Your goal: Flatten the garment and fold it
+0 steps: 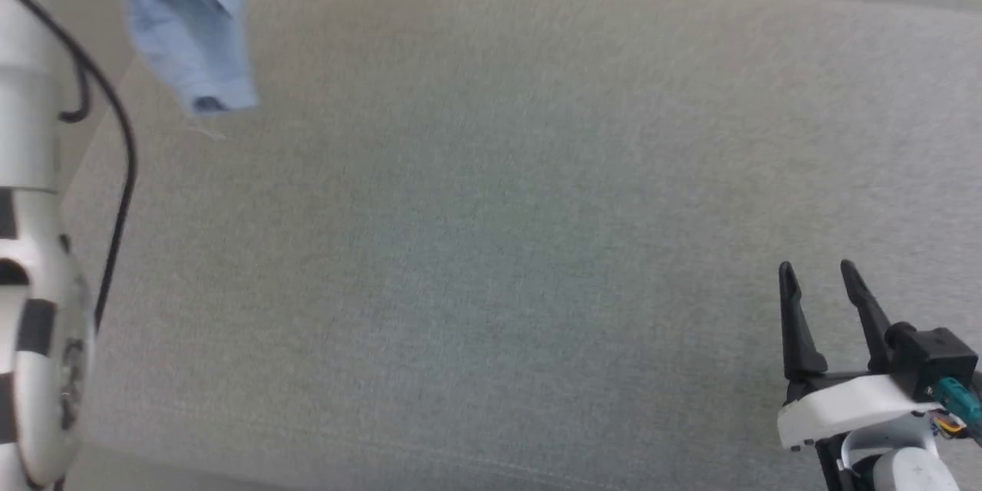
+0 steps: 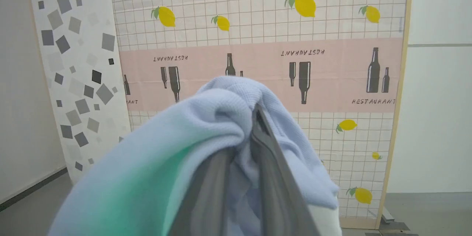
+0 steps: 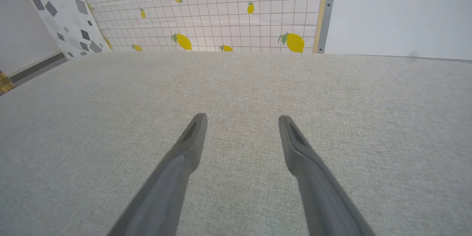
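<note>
Left gripper (image 2: 245,136): jaws together, clamped on a bunch of the shirt (image 2: 206,118). In the left wrist view the light blue knit is humped over both dark fingers (image 2: 274,177) and hides their tips. A fold of it is pinched in the narrow gap between them. A white patch of cloth shows at the lower right of the bunch.

Shirt position: in the head view it hangs in the far left corner, beside the pale left arm (image 1: 31,169), which has a black cable (image 1: 115,130) running along it. The lower end of the shirt is over the far left part of the grey cloth table top (image 1: 491,245). Cannot tell whether it touches the surface. Collar, buttons and logo cannot be made out.

Right gripper (image 1: 817,270): jaws wide apart, nothing between them. It is at the near right, well apart from the shirt. In the right wrist view its fingers are over bare grey cloth and point toward the far edge.

Background, beyond the table: an upright panel printed with lemons, bottles and the word RESTAURANT (image 2: 258,14). Left of it is a white panel with grey squares (image 2: 73,44).
</note>
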You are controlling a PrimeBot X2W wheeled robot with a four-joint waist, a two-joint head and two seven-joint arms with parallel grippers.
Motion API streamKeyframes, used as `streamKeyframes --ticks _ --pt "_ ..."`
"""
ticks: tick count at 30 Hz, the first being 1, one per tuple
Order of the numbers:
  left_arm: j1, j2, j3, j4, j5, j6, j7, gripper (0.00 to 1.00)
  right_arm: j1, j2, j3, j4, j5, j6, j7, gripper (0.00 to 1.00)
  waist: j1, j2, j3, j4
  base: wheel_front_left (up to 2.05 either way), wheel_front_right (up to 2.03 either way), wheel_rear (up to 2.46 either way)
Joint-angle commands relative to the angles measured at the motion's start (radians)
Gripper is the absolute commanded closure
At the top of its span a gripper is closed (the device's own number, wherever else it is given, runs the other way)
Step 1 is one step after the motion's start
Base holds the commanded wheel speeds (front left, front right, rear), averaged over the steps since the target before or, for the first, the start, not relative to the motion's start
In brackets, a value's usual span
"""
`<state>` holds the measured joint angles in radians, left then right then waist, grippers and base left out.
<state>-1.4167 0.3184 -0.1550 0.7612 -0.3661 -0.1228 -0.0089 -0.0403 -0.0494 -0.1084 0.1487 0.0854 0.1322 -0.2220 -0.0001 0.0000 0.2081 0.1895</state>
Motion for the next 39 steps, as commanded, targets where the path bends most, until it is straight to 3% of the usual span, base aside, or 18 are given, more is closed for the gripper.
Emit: streamKeyframes --ticks 1,12,22,28,33,39 --pt "-0.018 -0.02 -0.014 -0.015 -0.025 -0.006 0.007 1.0 -0.002 -0.001 0.002 0.013 0.009 -0.002 -0.01 0.0 0.0001 0.0 -0.078 -0.046 0.0 0.0 0.0" --pt "0.03 -0.115 -0.165 -0.153 -0.215 -0.008 0.091 1.0 -0.012 -0.001 -0.01 0.093 0.035 -0.002 -0.035 0.0 0.0001 0.0 -0.143 -0.177 0.0 0.0 0.0" --pt "0.273 -0.177 -0.239 -0.192 -0.303 -0.008 0.124 1.0 -0.02 -0.001 -0.048 0.104 0.036 -0.002 -0.039 0.0 0.0001 0.0 -0.095 -0.272 0.0 0.0 0.0" --pt "0.485 -0.21 -0.343 -0.107 -0.279 -0.007 0.125 1.0 -0.016 -0.001 -0.061 0.094 0.029 -0.002 -0.04 0.0 0.0001 0.0 -0.074 -0.305 0.0 0.0 0.0" --pt "0.618 -0.235 -0.45 0.032 -0.257 -0.007 0.185 1.0 -0.021 -0.001 -0.056 0.085 0.037 -0.002 -0.04 0.0 0.0001 0.0 -0.053 -0.325 0.0 0.0 0.0" --pt "0.684 -0.262 -0.511 0.148 -0.293 -0.005 0.282 1.0 -0.017 -0.001 -0.049 0.083 0.038 -0.002 -0.04 0.0 0.0001 0.0 -0.044 -0.322 0.0 0.0 0.0"
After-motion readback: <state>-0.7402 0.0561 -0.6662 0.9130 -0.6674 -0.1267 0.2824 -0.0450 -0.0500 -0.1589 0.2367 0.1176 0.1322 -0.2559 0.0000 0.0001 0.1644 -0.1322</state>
